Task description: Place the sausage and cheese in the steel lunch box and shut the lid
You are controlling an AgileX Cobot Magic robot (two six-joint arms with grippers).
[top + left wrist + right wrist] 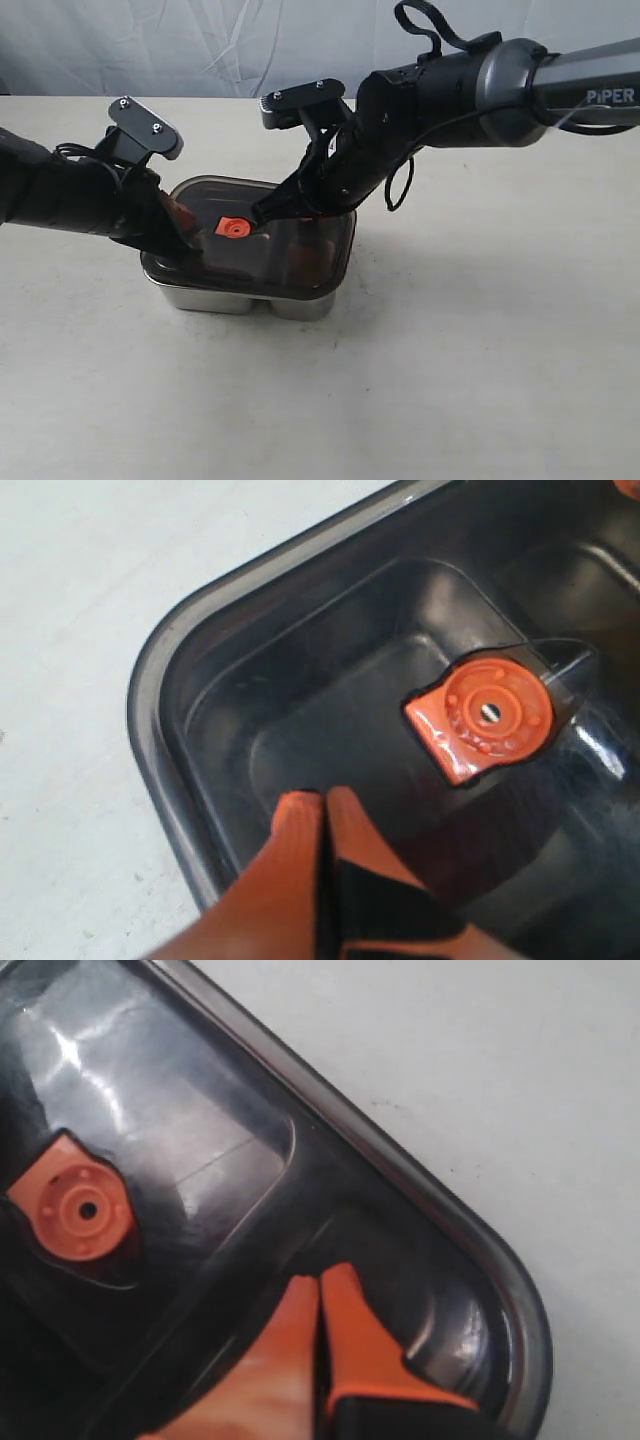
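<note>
The lid (250, 215) sits on the steel lunch box (240, 298), directly under both sets of fingertips. The left gripper (322, 805) is clenched on nothing, its 2 orange tips pressed together against the lid near 1 corner. The right gripper (320, 1285) is clenched the same way at the opposite corner. The orange valve (490, 715) lies between the 2 grippers. A reddish shape beneath the right gripper is the reflection of its orange tips in the lid (303, 255). The cheese cannot be made out. Loading looks done, and what seems left is pressing the lid fully home.
</note>
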